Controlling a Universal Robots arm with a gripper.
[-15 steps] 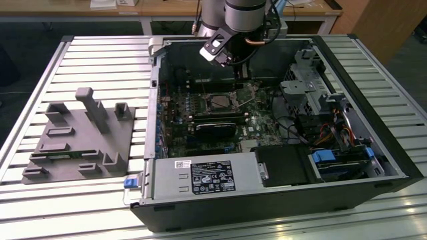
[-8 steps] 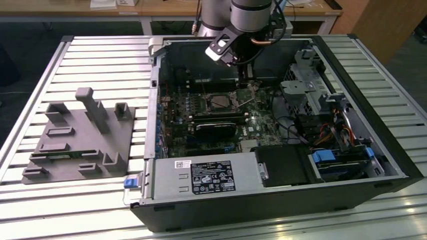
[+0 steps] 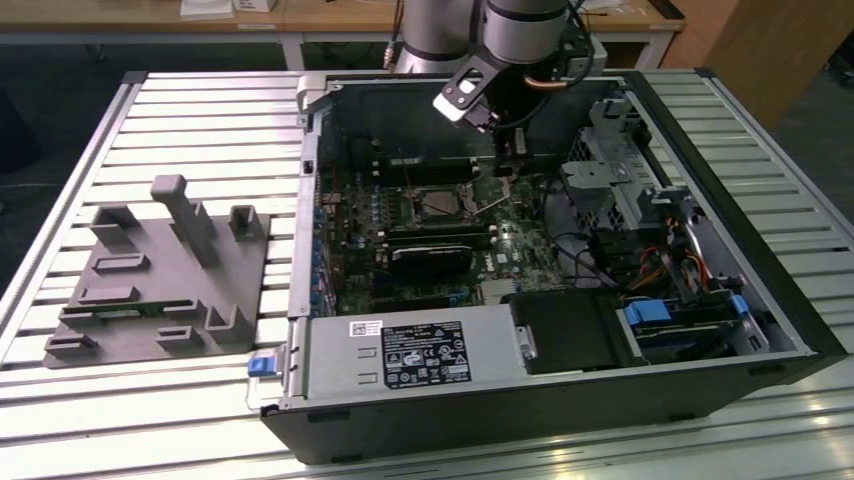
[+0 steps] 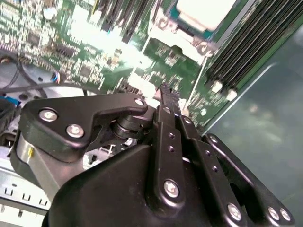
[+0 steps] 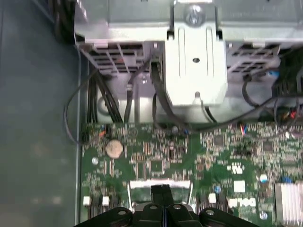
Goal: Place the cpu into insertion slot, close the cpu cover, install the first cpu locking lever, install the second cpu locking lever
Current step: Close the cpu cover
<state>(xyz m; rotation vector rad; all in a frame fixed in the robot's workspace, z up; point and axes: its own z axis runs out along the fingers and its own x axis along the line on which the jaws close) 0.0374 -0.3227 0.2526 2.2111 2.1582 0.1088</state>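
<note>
Open computer case [image 3: 534, 425] on a slatted table [image 3: 200, 120], listed near to far in the exterior view. Nearest: the power supply [image 3: 414, 355] with a white label, lying along the near wall. Well apart on the exterior view's left, outside the case: a grey moulded fixture [image 3: 160, 275], with a green memory module in its recesses. Next inward: a long black rectangular card [image 3: 434, 258], its long axis running left to right across the board. Just beyond the card: the insertion slot [image 3: 441, 203], a square socket with a silver rim, lying flat on the green board. In the second wrist view the insertion slot [image 4: 204, 12] holds a pale square face inside the rim, with dark memory slots [image 4: 246, 52] beside it. By judgement the part is already seated. The cpu cover cannot be told apart from the rim, so whether it lies down is not clear. Farther again: the gripper [image 3: 511, 160], hanging fingers-down from the arm. Its fingers are pressed together in both wrist views [image 4: 165, 92] [image 5: 161, 191], and nothing shows between them. Key relation: the socket lies to the exterior view's left of the gripper and nearer. The fingertips stand close above the board, just beside the socket's far right corner and not over its centre. On the exterior view's right: a silver drive bracket [image 5: 195, 71] and a coin cell [image 5: 114, 148] on the board.
</note>
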